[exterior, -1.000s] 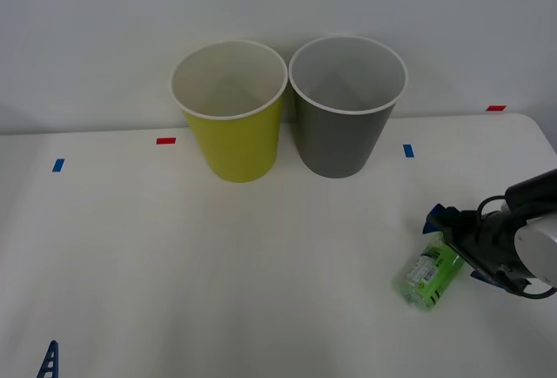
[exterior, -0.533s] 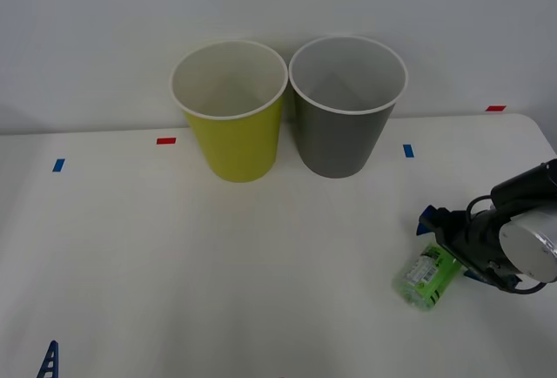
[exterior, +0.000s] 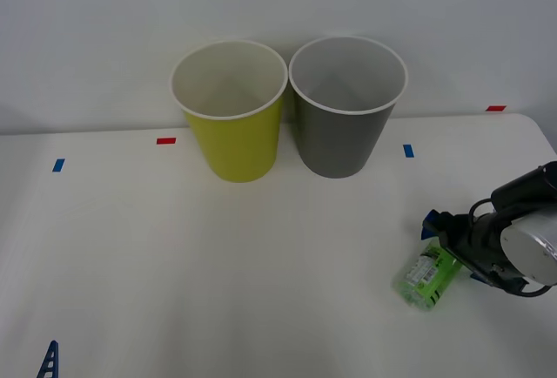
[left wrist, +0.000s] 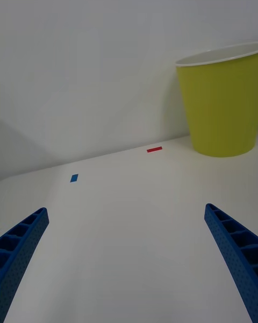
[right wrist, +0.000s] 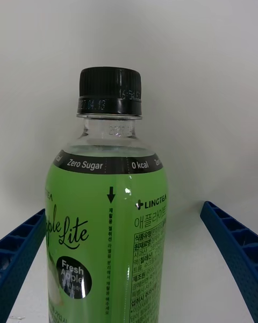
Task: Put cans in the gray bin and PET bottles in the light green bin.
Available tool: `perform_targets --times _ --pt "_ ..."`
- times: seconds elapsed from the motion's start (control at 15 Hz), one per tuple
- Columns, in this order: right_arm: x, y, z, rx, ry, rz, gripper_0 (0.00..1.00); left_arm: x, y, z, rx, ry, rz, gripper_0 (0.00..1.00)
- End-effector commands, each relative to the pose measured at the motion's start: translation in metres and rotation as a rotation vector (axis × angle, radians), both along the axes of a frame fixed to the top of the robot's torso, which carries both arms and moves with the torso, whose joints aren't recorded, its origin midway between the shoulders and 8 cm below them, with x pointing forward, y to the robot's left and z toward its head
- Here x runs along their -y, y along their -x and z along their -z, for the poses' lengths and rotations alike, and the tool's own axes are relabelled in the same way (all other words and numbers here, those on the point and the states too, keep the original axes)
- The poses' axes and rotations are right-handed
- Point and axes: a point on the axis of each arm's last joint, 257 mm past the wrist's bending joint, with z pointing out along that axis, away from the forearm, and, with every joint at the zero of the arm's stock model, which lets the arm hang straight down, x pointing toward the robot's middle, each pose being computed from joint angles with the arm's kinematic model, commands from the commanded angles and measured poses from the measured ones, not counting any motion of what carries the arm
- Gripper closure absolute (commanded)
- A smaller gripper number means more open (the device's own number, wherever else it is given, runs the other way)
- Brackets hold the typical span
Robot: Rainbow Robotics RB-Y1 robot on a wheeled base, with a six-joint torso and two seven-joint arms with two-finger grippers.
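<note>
- Left gripper: held raised at the near left corner of the table, its blue fingers spread wide with nothing between them. It faces the light green bin across open tabletop and poses little risk while it waits there.
- Light green bin: stands upright at the back of the table, touching or almost touching the gray bin on its right. Both look alike in size and shape and appear to hold nothing, so a release aimed slightly too far right would likely drop the bottle into the wrong one.
- Bottle: lies on its side near the right front of the table, well apart from both bins. In the right wrist view the bottle sits between the fingers, black cap pointing away from the camera.
- Right gripper: set low over the bottle's far end, fingers apart on either side with a gap on each flank; nothing is clamped yet.
- Likely hazards: the bottle is round and smooth, so an uneven close could roll it sideways or squirt it out from between the fingers. A grip near one end may let it tilt or slip during the long carry to the bin.
</note>
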Motion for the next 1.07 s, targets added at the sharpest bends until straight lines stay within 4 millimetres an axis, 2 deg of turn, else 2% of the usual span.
perform_targets --times 0.07,0.13,0.2,0.27,0.47,0.87,1.07 --pt "-0.005 -0.004 0.003 0.013 -0.004 0.018 0.06 0.0 0.0 0.0 0.0 0.0 0.0 0.0" --pt "-0.006 -0.005 0.003 0.018 -0.002 0.021 0.51 0.0 0.0 0.0 0.0 0.0 0.0 0.0" --pt "-0.006 -0.006 0.002 0.025 -0.002 0.02 0.77 0.0 0.0 0.0 0.0 0.0 0.0 0.0" --pt "-0.005 -0.007 0.002 0.026 0.0 0.022 0.93 0.0 0.0 0.0 0.0 0.0 0.0 0.0" --pt "-0.006 -0.008 0.002 0.032 -0.004 0.033 0.99 0.0 0.0 0.0 0.0 0.0 0.0 0.0" --pt "-0.004 -0.015 -0.001 0.06 0.025 0.02 1.0 0.0 0.0 0.0 0.0 0.0 0.0 0.0" --pt "-0.002 -0.029 -0.016 0.122 0.117 -0.111 1.0 0.0 0.0 0.0 0.0 0.0 0.0 0.0"
